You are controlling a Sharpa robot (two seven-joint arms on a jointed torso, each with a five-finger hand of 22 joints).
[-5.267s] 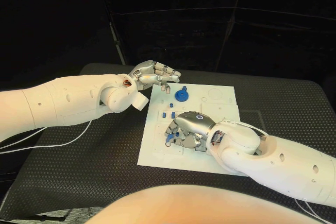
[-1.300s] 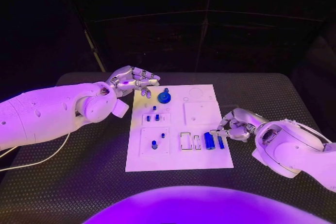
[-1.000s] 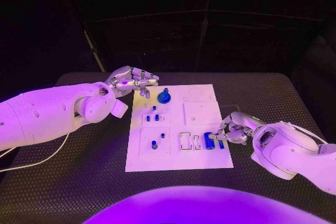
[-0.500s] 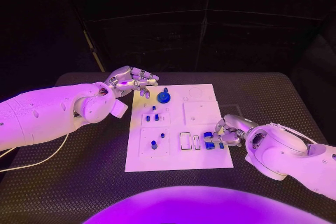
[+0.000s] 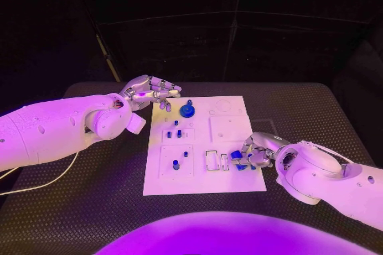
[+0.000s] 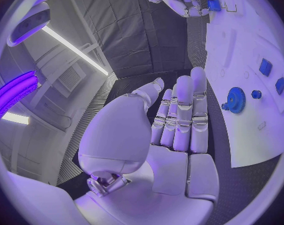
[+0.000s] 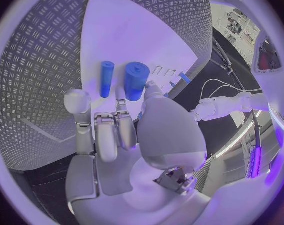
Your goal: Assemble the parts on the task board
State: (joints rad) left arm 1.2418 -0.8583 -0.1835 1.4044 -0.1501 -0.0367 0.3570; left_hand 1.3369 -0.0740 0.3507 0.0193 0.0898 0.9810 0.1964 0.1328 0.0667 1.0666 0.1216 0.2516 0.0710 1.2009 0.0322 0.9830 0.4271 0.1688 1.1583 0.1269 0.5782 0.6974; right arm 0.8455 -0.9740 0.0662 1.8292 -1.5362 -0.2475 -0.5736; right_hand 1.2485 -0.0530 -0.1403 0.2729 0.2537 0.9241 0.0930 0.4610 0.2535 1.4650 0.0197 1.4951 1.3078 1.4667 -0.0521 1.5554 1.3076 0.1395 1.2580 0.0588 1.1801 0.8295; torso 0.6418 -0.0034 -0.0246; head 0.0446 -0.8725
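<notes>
The white task board (image 5: 231, 128) lies mid-table. Two blue cylinders lie side by side near its right edge, a thick one (image 5: 237, 155) (image 7: 136, 80) and a thin one (image 7: 106, 78). My right hand (image 5: 257, 151) hovers low over them with its fingers half curled. Its thumb tip (image 7: 149, 87) touches the thick cylinder's near end and nothing is held. A blue gear (image 5: 187, 109) (image 6: 235, 100) stands at the board's far left. My left hand (image 5: 151, 92) floats beside that corner, fingers (image 6: 182, 115) straight and empty.
Small blue pins (image 5: 174, 134) stand in the board's left squares, with more (image 5: 176, 166) nearer me. Two narrow slot frames (image 5: 212, 160) lie left of the cylinders. A thin cable (image 5: 48, 180) trails on the ribbed black mat (image 5: 96, 211) at the left.
My right hand has moved right across the board to its right edge, over the two cylinders. The left hand has stayed still.
</notes>
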